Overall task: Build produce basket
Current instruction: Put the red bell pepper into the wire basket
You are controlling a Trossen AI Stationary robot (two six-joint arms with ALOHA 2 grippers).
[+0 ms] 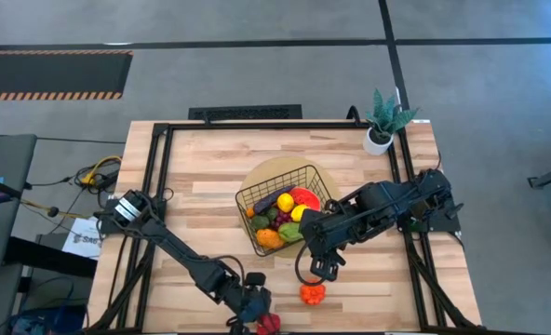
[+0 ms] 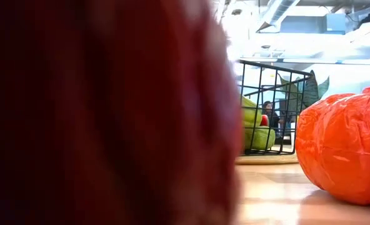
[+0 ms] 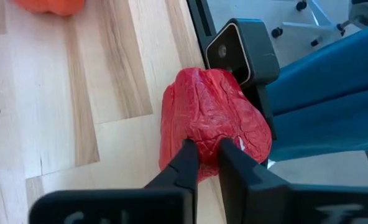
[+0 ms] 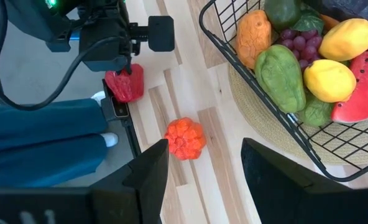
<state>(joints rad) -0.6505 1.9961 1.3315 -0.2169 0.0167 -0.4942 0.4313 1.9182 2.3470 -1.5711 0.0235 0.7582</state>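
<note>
The black wire basket (image 1: 285, 219) stands on a round tan mat and holds lemons, green avocados, grapes, a watermelon slice and other toy produce (image 4: 308, 68). A red pepper (image 1: 270, 324) sits at the table's near edge, and my left gripper (image 1: 259, 313) is shut on it. An orange pepper (image 1: 313, 294) lies on the wood to the right of it. My right gripper (image 1: 322, 270) hangs open above the table, just on the basket side of the orange pepper (image 4: 185, 138). In the low view the red pepper (image 2: 97, 112) fills the left side. My left gripper (image 3: 207, 160) pinches the red pepper between its two fingers (image 3: 187, 162), on a wrinkled bulge of the side facing the arm (image 3: 206, 140). The fingers slant down at it from the table's left. Whether the pepper rests on the table I cannot tell.
The low camera's black housing (image 3: 240, 43) sits right behind the red pepper at the near edge. A person's blue-clad legs (image 4: 47, 137) are just off that edge. A potted green plant (image 1: 384, 121) stands at the far right corner. Bare wood lies left of the basket.
</note>
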